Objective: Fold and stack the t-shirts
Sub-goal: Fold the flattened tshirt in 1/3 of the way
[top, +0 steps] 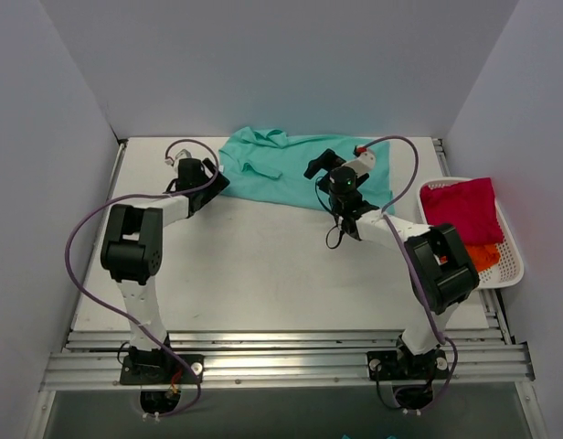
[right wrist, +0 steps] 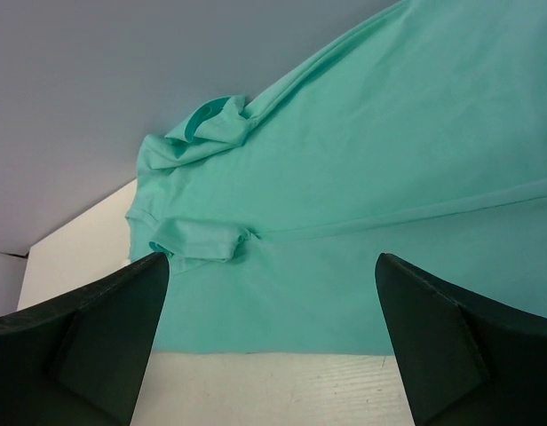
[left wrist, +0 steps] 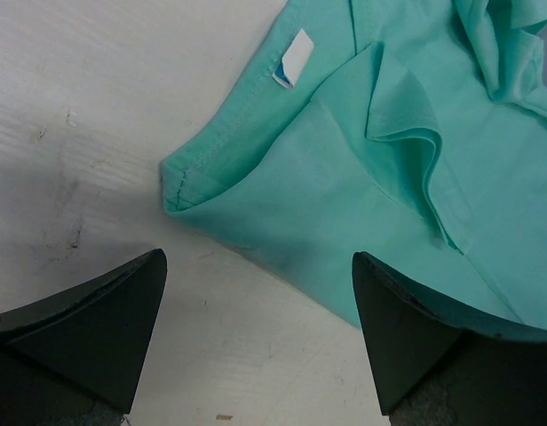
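The teal t-shirt (top: 295, 172) lies loosely spread at the far side of the bench (top: 263, 274), close to the back wall. Its left end is bunched and rumpled.

The left fingers (left wrist: 96, 337) stand wide apart and hold nothing. They sit low over the bench at the shirt's near left corner. In the left wrist view a hemmed, doubled-over corner of the cloth lies just beyond the gap between the two tips. A small white label (left wrist: 293, 59) with a blue edge shows on the fabric further back. The tip on the right of that view overlaps the cloth, but I cannot tell whether it touches.

The right fingers (right wrist: 87, 346) are also spread open and empty, poised over the right half of the same shirt. The right wrist view looks across smooth teal cloth with one long crease. A short sleeve (right wrist: 198, 240) lies folded near the left tip, and the crumpled other sleeve sits further off.

At the right edge of the bench stands a white slotted basket (top: 515, 267). It holds a magenta t-shirt (top: 460, 208) lying on an orange t-shirt (top: 484, 256), right beside the right arm.
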`<state>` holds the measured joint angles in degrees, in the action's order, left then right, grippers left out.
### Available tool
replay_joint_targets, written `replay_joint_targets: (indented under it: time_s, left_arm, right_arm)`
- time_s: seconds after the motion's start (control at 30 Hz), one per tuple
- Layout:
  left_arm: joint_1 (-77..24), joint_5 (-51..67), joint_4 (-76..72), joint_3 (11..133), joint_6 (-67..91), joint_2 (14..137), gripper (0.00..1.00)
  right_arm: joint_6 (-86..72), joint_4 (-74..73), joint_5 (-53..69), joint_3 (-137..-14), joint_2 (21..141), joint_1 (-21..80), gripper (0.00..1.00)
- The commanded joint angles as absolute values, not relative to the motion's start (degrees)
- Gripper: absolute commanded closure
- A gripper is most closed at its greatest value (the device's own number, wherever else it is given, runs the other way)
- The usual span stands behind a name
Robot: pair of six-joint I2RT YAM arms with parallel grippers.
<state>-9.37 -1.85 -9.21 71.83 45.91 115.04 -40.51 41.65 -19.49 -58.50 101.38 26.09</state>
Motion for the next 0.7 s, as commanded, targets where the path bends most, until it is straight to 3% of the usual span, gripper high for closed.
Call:
replay_joint_targets:
  time_s: [0.0,0.3,0.4,0.67]
  left_arm:
    - [-11.07,-1.76,-8.71,75.76,47.63,118.03,0.06]
    - [-13.01,-5.54,-7.47,77.96,49.04,121.46,0.03]
    - [-13.01,-5.80,-6.68,79.71,49.04,122.96,0.31]
    - [-12.57,-6.77,-5.01,81.65,47.20,124.19,0.69]
  right_arm:
    - [-41.75,43.51,-20.74,-57.31,96.77,26.37,0.03]
    - [-41.13,42.19,-20.39,-55.55,95.36,26.63,0.03]
    - [-40.87,42.01,-20.22,-55.11,95.19,26.72,0.03]
    - [-40.61,42.80,-19.51,-53.44,95.27,27.77,0.04]
